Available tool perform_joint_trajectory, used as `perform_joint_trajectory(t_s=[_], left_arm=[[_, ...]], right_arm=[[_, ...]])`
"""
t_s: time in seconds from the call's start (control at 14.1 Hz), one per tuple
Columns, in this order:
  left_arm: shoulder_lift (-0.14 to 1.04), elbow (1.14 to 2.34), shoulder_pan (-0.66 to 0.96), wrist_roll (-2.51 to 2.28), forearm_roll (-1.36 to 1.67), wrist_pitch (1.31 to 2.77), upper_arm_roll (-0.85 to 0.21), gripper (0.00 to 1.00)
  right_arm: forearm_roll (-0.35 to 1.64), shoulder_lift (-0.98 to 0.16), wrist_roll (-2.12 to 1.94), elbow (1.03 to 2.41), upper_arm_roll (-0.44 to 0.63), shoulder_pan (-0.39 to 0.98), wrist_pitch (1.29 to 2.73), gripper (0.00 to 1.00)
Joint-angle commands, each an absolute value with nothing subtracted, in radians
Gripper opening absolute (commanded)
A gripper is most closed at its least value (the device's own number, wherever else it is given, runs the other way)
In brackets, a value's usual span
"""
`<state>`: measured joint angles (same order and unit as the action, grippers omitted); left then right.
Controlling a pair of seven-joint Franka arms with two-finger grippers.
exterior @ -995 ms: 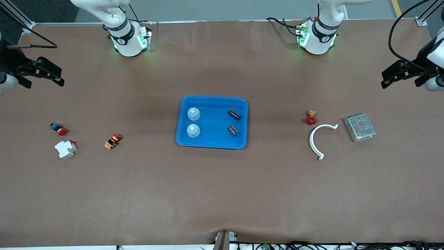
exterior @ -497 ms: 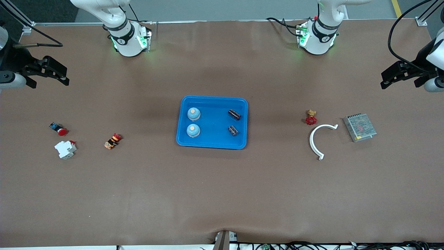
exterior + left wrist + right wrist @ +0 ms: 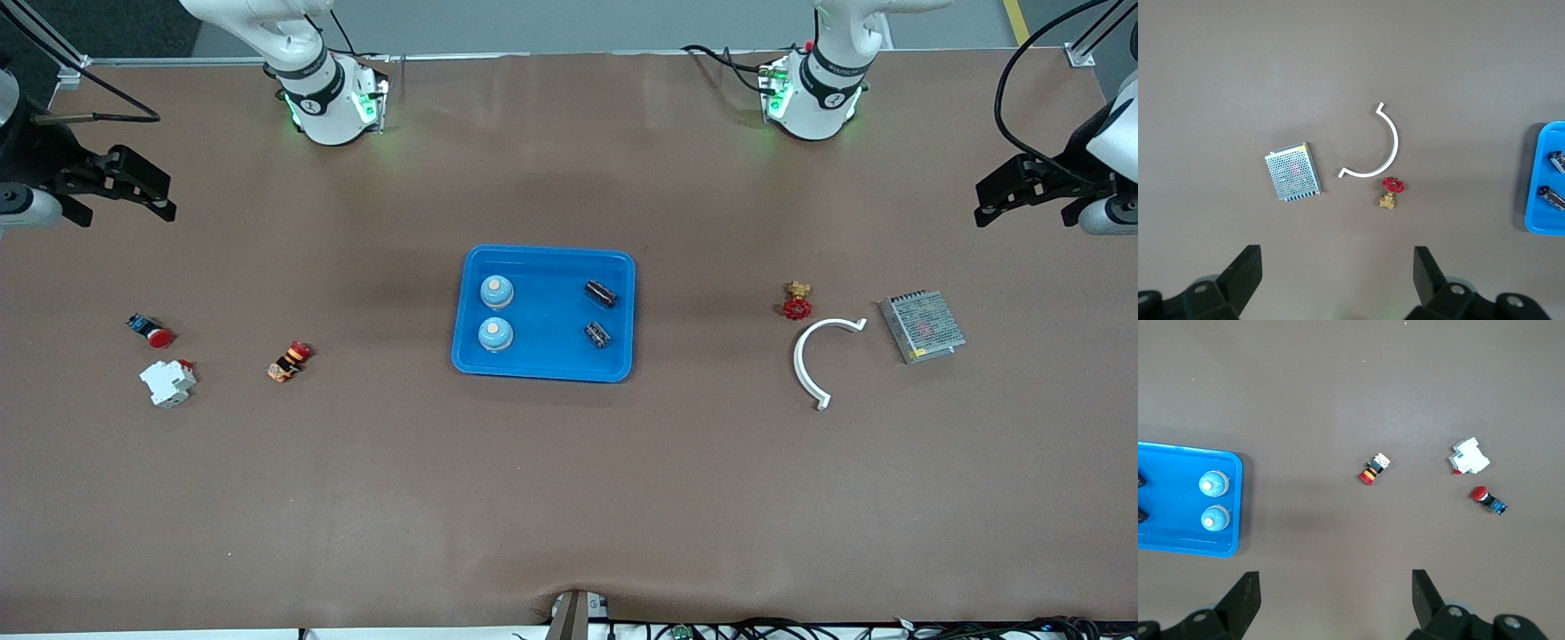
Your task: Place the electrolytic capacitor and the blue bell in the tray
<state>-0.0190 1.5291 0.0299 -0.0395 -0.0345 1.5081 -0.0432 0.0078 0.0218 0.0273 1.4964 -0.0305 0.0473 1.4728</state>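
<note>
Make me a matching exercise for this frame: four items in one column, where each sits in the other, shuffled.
Items:
1. blue bells
2. red-handled valve
3. white circuit breaker
4. left claw

Places:
A. toward the right arm's end of the table
B. open, up over the left arm's end
C. in the tray
D. beside the white curved piece

Pairs: 1-C, 2-D, 3-A, 4-B

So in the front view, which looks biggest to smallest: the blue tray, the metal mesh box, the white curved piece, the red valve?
1. blue tray
2. and 3. white curved piece and metal mesh box: too alike to rank
4. red valve
</note>
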Motion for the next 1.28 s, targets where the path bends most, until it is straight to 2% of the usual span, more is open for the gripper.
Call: perform_joint_trajectory(t_s=[0.0, 0.78, 1.21], left_arm=[[-0.018, 1.522, 0.032, -0.023, -0.012, 1.499, -0.035, 1.0], [-0.041, 1.566, 0.041, -0.084, -0.012, 1.497, -0.044, 1.0], [-0.04, 1.56, 0.041, -0.094, -0.012, 1.493, -0.084, 1.0]], right_arm=[[0.014, 0.026, 0.044, 1.489, -0.026, 0.052, 1.479, 1.0], [-0.017, 0.028, 0.11, 1.497, -0.021, 0.049, 1.534, 1.0], [-0.014, 0.028, 0.1, 1.493, -0.02, 0.045, 1.534, 1.0]])
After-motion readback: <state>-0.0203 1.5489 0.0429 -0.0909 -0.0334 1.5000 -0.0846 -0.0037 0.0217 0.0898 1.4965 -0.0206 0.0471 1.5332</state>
